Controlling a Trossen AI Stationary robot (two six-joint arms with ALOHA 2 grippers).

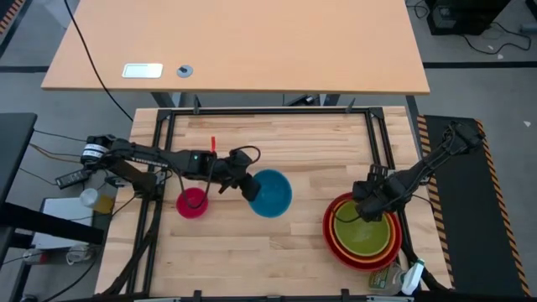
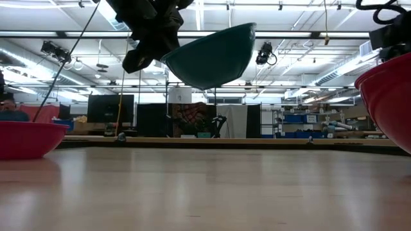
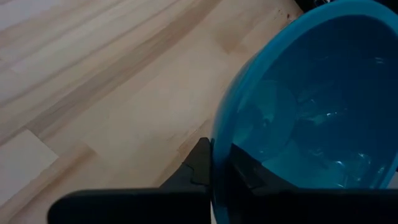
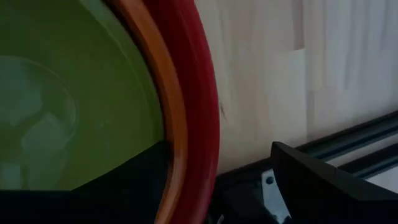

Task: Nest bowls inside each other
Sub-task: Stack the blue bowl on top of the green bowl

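Observation:
The blue bowl point(image 1: 272, 193) hangs tilted above the table's middle, and my left gripper point(image 1: 249, 190) is shut on its rim. The low view shows this blue bowl point(image 2: 212, 54) well clear of the wood. The magenta-pink bowl point(image 1: 192, 203) stands on its base to the left of it. At the right, the lime green bowl point(image 1: 366, 235) sits inside the orange bowl point(image 1: 339, 237), which sits inside the red bowl point(image 1: 329, 228). My right gripper point(image 4: 217, 149) is open over this stack's far rim, one finger inside the green bowl and one outside the red. My left gripper pinches the blue bowl's rim point(image 3: 216, 149) on the side nearest the arm. One finger point(image 3: 249, 173) is inside the bowl and one finger point(image 3: 198, 165) outside. The fingers slant down from the table's left. The bowl is lifted clear and tilted, its opening facing up and toward the arm. My right gripper straddles the stacked rims point(image 4: 199, 124); I cannot tell whether its fingers touch them.
Black frame rails point(image 1: 252, 111) run round the wooden table point(image 1: 252, 252). A bigger tabletop point(image 1: 252, 50) lies beyond the far edge. A clear bottle point(image 1: 393, 281) lies near the stack's near right side. Bare wood shows between the blue bowl and the stack.

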